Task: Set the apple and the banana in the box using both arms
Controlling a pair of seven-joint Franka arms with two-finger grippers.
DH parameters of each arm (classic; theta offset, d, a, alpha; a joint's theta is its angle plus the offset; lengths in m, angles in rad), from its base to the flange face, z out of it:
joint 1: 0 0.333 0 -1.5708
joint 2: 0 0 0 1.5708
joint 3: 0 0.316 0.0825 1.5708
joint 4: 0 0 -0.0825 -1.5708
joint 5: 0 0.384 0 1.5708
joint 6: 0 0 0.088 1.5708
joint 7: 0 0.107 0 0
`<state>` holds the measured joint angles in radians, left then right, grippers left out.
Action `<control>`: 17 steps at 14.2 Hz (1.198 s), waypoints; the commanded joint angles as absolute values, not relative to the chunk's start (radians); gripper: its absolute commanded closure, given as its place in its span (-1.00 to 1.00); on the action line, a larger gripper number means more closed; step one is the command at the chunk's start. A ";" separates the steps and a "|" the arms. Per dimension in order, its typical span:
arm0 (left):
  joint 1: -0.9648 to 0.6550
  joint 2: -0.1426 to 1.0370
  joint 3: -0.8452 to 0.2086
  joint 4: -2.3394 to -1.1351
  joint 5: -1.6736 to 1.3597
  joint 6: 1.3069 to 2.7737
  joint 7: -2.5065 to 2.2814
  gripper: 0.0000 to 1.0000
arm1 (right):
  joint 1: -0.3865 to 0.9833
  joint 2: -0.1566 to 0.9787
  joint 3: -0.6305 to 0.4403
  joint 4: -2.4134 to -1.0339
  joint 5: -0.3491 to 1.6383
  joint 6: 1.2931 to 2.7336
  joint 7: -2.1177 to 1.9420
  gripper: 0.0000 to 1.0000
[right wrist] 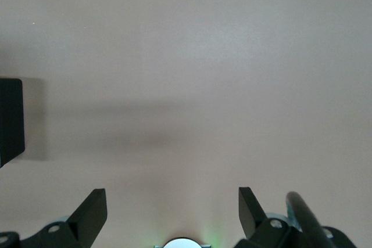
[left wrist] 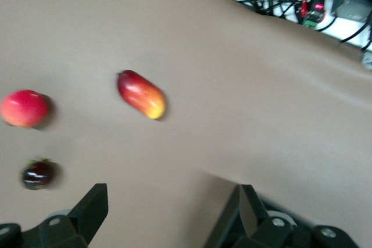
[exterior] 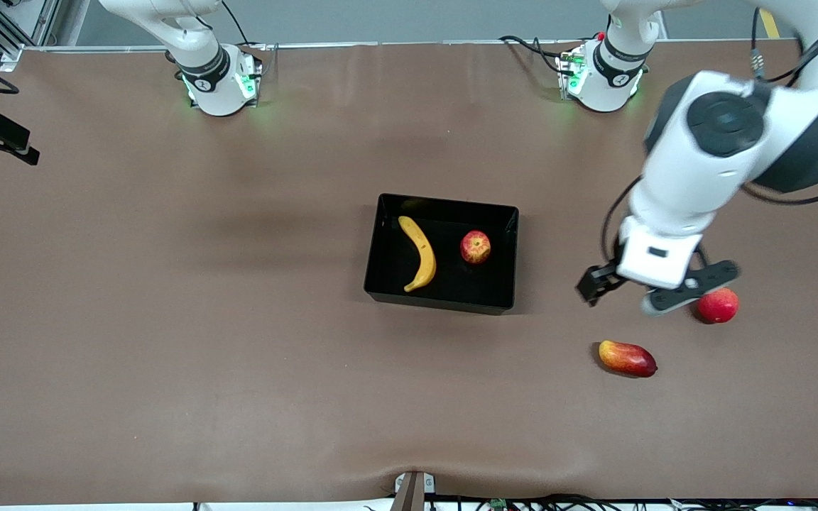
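Note:
The black box (exterior: 380, 241) stands mid-table. The yellow banana (exterior: 420, 253) and the streaked red apple (exterior: 475, 247) lie inside it, apart from each other. My left gripper (exterior: 597, 284) hangs in the air over bare table between the box and the loose fruits, toward the left arm's end. In the left wrist view its fingers (left wrist: 93, 207) stand wide apart with nothing between them; the gripper (left wrist: 171, 213) is open. My right gripper (right wrist: 172, 210) is open and empty over bare table near its own base; it shows at the edge of the front view. A box corner (right wrist: 10, 120) shows there.
A plain red round fruit (exterior: 718, 305) (left wrist: 24, 108) and a red-yellow mango-like fruit (exterior: 627, 358) (left wrist: 141, 94) lie on the table toward the left arm's end, nearer the front camera than the box. A small dark round thing (left wrist: 38, 173) lies by them.

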<state>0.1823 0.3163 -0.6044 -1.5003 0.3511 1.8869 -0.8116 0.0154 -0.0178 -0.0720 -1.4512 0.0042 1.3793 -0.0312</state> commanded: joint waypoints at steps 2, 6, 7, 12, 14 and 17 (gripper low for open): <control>0.210 0.259 -0.612 -1.447 0.328 1.723 -0.642 -1.00 | 0.003 -0.032 -0.066 -1.460 0.023 1.377 -0.041 -1.00; 0.175 0.160 -0.473 -1.451 0.140 1.654 -0.447 -1.00 | 0.002 -0.032 -0.064 -1.460 0.023 1.376 -0.041 -1.00; 0.143 0.132 -0.404 -1.457 0.091 1.638 -0.413 -1.00 | -0.005 -0.032 -0.067 -1.462 0.023 1.376 -0.041 -1.00; 0.008 -0.050 -0.155 -1.630 -0.034 1.621 -0.207 -1.00 | -0.006 -0.032 -0.067 -1.463 0.032 1.374 -0.041 -1.00; -0.030 -0.121 -0.106 -1.702 -0.051 1.626 -0.199 -1.00 | -0.008 -0.032 -0.067 -1.463 0.032 1.373 -0.041 -1.00; -0.048 -0.201 -0.101 -1.779 -0.051 1.628 -0.199 -1.00 | 0.000 -0.032 -0.066 -1.460 0.032 1.374 -0.041 -1.00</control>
<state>-0.0294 -0.1140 -0.1133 -1.6867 -0.0345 1.6119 -0.2140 0.0125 -0.0178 -0.0750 -1.4517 0.0141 1.3772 -0.0317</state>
